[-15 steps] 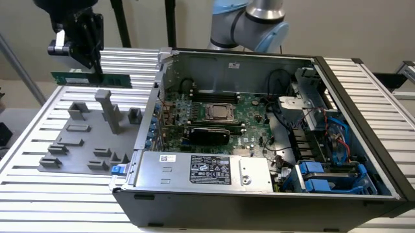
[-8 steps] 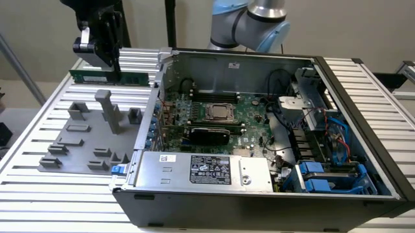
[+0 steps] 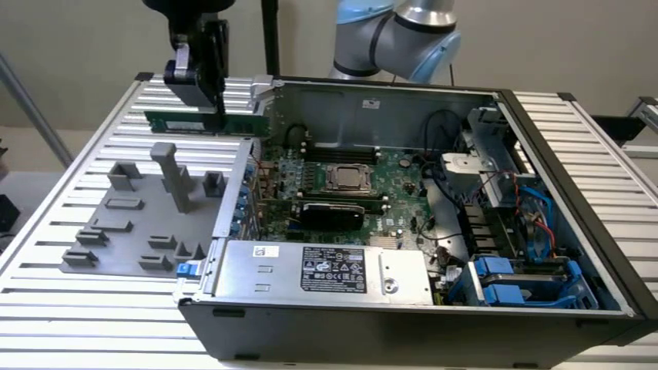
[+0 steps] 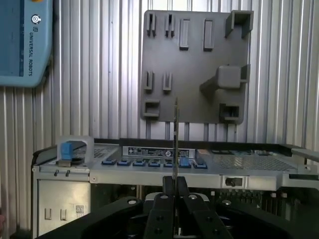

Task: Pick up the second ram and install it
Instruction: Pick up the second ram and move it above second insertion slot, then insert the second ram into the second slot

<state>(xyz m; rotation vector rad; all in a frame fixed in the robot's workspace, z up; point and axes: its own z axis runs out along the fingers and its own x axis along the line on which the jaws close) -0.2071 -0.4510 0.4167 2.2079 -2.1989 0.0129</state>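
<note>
**A:** Start with the exterior view. Where's the second ram (image 3: pixel 175 122)?

**B:** High up toward the exterior view's left, held off the worktop (image 3: pixel 92 308). The hand (image 3: pixel 214 108) is closed on it from above and pinches it near mid-length. A green end sticks out on either side of the fingers.

**A:** And its long axis?

**B:** Roughly level, running along the exterior view's left-right line. The end toward the exterior view's right overlaps the upper corner of the open computer case (image 3: pixel 391 104). I can't tell whether it is over the case or short of it.

**A:** What does it have to line up with?

**B:** I judge it to be the dark long slots (image 3: pixel 340 152) just behind the processor (image 3: pixel 350 179). They sit lower and toward the exterior view's right of the stick. They look about parallel to it, so the gap is mostly sideways and down. The black card (image 3: pixel 329 212) lies on the nearer side of the processor.

**A:** Any room to work?

**B:** The case is open on top, but cables crowd the side toward the exterior view's right. The grey fixture plate (image 3: pixel 123 231) stands on the slatted worktop below the stick.

**A:** Now the wrist view.

**B:** The second ram (image 4: pixel 175 139) shows edge-on as a thin line rising from the hand (image 4: pixel 175 186). The two fingers are shut tight against its faces. Behind it are the case rim, the grey fixture plate (image 4: pixel 194 89) and the ribbed worktop (image 4: pixel 99 74). A blue teach pendant (image 4: pixel 22 45) lies off to one corner.
</note>
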